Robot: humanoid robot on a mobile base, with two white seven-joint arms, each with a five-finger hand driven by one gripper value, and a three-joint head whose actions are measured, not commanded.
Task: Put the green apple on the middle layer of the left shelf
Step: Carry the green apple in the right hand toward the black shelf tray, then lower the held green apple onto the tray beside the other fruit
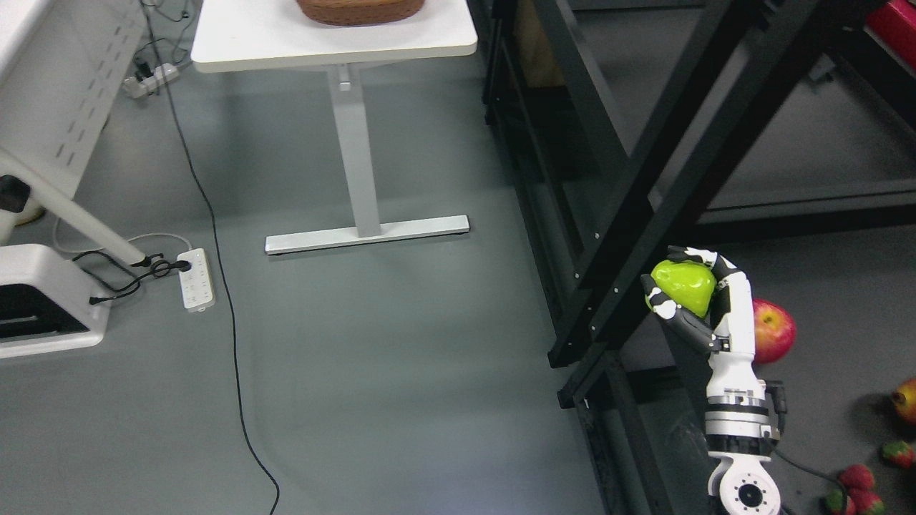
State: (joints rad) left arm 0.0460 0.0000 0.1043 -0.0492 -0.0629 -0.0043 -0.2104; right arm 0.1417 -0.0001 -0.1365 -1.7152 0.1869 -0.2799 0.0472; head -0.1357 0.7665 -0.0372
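Observation:
The green apple (pixel 683 285) is bright lime and sits in my right hand (pixel 693 293), whose black-and-white fingers curl around it from above and below. The right arm rises from the bottom right edge, and the hand is held up beside the front corner of the black metal shelf frame (pixel 630 200). A grey shelf layer (pixel 844 286) lies behind and to the right of the hand. My left arm does not show.
A red apple (pixel 776 330) lies on the shelf just right of my wrist. Strawberries (pixel 859 486) and another fruit (pixel 905 400) sit at the lower right. A white table (pixel 329 43) with a wicker basket (pixel 361 10) stands at the top; a power strip (pixel 195 279) and cables lie on the grey floor.

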